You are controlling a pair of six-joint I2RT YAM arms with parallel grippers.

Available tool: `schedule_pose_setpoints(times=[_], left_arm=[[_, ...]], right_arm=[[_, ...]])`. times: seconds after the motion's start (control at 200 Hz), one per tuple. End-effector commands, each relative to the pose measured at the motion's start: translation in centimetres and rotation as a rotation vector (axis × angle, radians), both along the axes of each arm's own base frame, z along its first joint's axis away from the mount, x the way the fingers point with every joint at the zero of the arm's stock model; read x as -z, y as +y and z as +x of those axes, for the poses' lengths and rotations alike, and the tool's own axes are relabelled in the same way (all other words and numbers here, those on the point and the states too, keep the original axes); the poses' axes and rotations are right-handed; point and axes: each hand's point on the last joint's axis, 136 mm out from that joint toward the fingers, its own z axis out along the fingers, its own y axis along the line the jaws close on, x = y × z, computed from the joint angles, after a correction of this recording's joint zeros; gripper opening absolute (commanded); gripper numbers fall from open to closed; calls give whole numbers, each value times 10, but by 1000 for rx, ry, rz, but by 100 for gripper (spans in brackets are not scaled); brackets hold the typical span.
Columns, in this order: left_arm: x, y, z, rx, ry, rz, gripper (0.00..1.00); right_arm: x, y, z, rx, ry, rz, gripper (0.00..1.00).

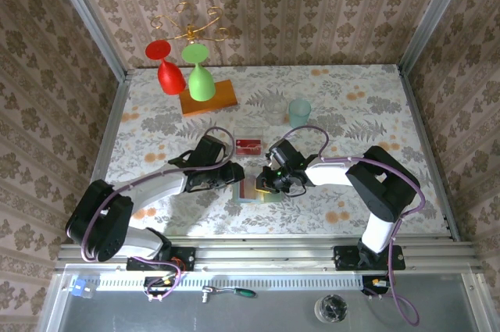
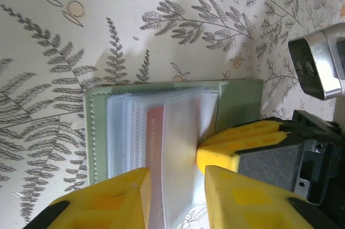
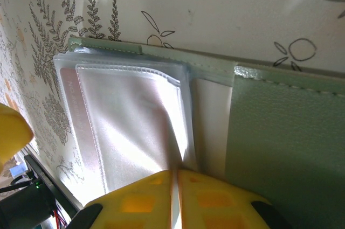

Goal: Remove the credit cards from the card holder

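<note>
The sage-green card holder (image 1: 251, 191) lies open on the floral table between my two grippers. Its clear sleeves fan up, and a red credit card (image 2: 155, 132) sits inside one of them, its edge also seen through the plastic (image 3: 67, 105). My left gripper (image 2: 177, 172) is part open over the holder's left side, with an upright sleeve page between its fingers (image 2: 124, 196). My right gripper (image 3: 177, 172) is shut on the sleeves near the fold of the card holder (image 3: 285, 143); its yellow fingers (image 2: 242, 143) pinch the plastic. More red credit cards (image 1: 249, 144) lie in a clear tray behind the holder.
At the back left an orange board (image 1: 209, 99) stands under a red glass (image 1: 169, 74) and a green glass (image 1: 201, 78) below a gold rack. A pale teal cup (image 1: 299, 109) stands at the back centre. Metal rails edge the table.
</note>
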Motion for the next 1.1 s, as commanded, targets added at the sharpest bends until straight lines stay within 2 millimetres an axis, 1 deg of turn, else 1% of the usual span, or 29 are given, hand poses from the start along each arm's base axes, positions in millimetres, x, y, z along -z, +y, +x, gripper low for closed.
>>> schedule_pose_setpoints(times=[0.0, 0.145, 0.38, 0.54, 0.785, 1.095], left_arm=[[-8, -11, 1, 18, -1, -20, 33], [-2, -15, 1, 23, 12, -22, 33], [14, -14, -2, 18, 43, -6, 34], [18, -15, -3, 17, 53, -7, 34], [21, -19, -3, 20, 60, -10, 32], [17, -23, -3, 26, 55, -31, 25]], right_arm=[[5, -8, -5, 18, 24, -18, 14], [5, -9, -5, 18, 23, -17, 14], [5, -7, -5, 18, 27, -4, 14], [5, -6, -6, 20, 30, 7, 14], [5, -6, -7, 18, 32, 11, 14], [-1, -3, -6, 16, 21, 33, 14]])
